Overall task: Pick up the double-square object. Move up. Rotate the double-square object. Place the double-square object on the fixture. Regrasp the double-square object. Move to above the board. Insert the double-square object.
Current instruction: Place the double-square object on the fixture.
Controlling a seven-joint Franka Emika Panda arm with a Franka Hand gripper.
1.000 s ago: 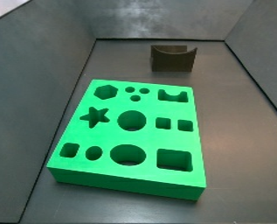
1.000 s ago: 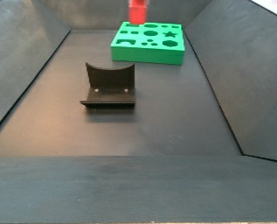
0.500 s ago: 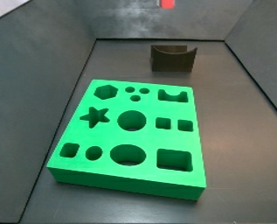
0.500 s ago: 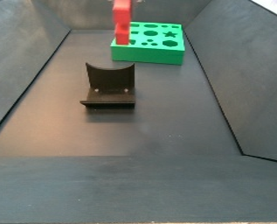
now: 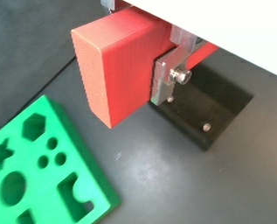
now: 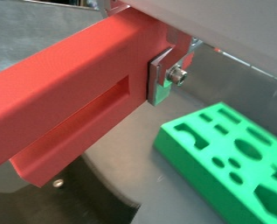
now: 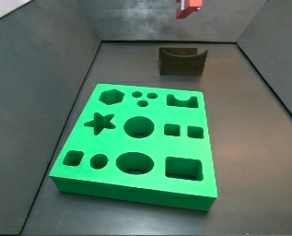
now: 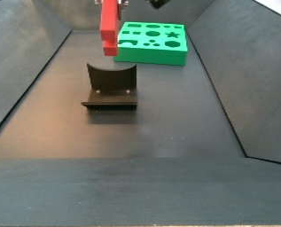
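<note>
My gripper (image 5: 164, 74) clamps the red flat plastic double-square object (image 8: 108, 28), held sideways. Dark notched fixture (image 8: 109, 88) sits below it; bright green cut-out board (image 8: 153, 43) lies off to one side.

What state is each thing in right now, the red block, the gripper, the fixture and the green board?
double-square object: held in the air, sideways above the fixture.
gripper: shut on the double-square object.
fixture: on the floor, notch empty.
board: flat on the floor, all holes empty.
</note>
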